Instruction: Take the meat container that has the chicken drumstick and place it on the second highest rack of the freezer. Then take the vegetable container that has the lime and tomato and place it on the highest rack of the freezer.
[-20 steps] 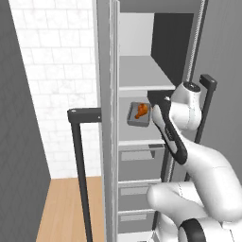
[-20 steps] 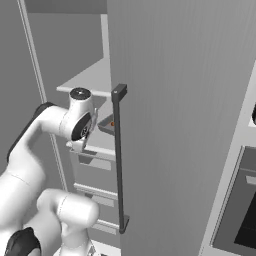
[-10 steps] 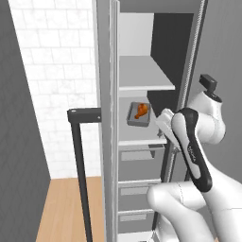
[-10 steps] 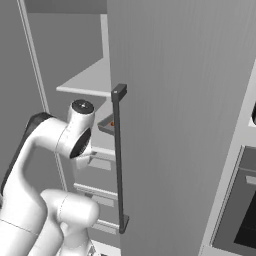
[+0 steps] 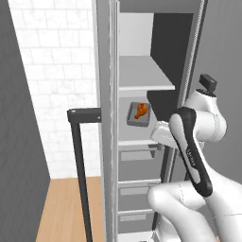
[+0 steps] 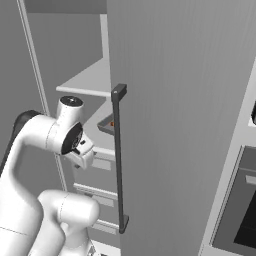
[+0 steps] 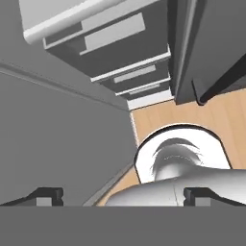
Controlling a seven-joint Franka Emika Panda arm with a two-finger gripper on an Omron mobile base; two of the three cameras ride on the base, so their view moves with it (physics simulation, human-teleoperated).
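Meat container with chicken drumstick sitting on a freezer rack, at 10 o'clock from the arm. Gripper wide apart, holding nothing, pointing down at the wood floor.

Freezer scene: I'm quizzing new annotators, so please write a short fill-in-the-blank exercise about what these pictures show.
1. The meat container sitting on a freezer rack holds a chicken ____.
2. The gripper has its jaws ____ and holds nothing.
3. The freezer door carries a dark vertical ____.
4. Below the container's rack sit several closed ____.

Missing words: drumstick; open; handle; drawers
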